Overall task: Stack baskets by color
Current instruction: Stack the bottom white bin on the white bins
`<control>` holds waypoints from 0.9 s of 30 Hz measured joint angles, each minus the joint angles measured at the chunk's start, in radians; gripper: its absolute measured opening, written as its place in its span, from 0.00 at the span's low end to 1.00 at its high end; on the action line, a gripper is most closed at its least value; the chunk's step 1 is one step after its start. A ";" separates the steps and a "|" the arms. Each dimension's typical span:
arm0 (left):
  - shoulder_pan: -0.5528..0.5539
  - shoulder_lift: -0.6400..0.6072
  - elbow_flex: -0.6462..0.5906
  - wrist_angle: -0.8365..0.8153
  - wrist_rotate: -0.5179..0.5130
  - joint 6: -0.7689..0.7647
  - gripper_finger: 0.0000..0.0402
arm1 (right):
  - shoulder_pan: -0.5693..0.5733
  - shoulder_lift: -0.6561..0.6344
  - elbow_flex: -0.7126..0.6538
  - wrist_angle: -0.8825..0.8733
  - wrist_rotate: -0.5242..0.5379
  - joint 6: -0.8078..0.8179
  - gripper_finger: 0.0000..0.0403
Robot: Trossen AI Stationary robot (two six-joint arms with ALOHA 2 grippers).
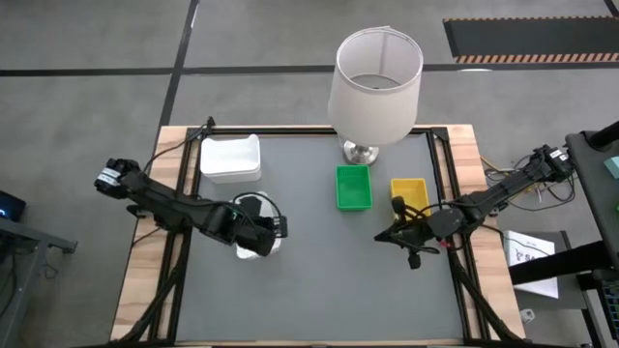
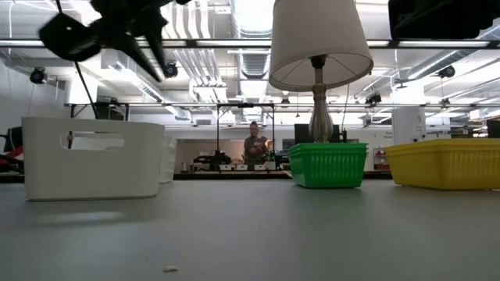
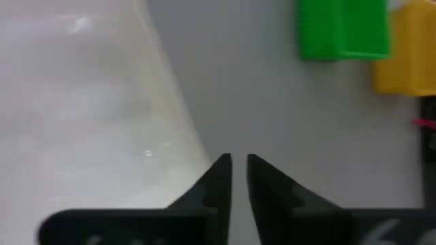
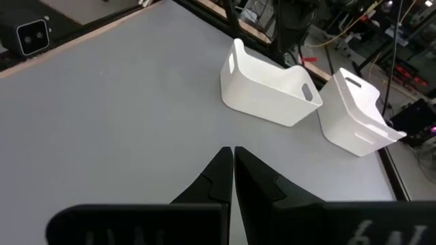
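Observation:
Two white baskets stand on the grey table. One [image 1: 230,158] is at the far left. The other [image 1: 259,247] [image 2: 94,156] rests on its bottom nearer the middle, under my left gripper [image 1: 276,229]. That gripper [image 2: 156,66] hangs above this basket's rim, pointing down. In the left wrist view a narrow gap shows between its fingertips [image 3: 238,163], with nothing in it and the basket's wall [image 3: 170,102] just beside them. A green basket [image 1: 353,187] and a yellow basket [image 1: 409,191] stand side by side right of centre. My right gripper [image 1: 380,236] [image 4: 233,153] hovers shut, near the yellow one.
A tall lamp with a white shade [image 1: 375,82] stands on the table's far side, just behind the green basket. Bare grey table [image 1: 329,290] lies along the near side. A person [image 2: 254,144] stands far back in the room.

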 joint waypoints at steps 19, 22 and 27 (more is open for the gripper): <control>0.172 0.154 -0.014 0.029 0.073 0.046 0.61 | 0.000 -0.016 0.000 -0.061 0.000 0.028 0.02; 0.197 0.155 -0.014 0.031 0.099 0.100 0.61 | 0.000 -0.015 0.000 -0.060 0.000 0.032 0.02; 0.221 0.156 -0.036 0.033 0.101 0.132 0.61 | 0.000 -0.015 0.000 -0.060 0.000 0.030 0.02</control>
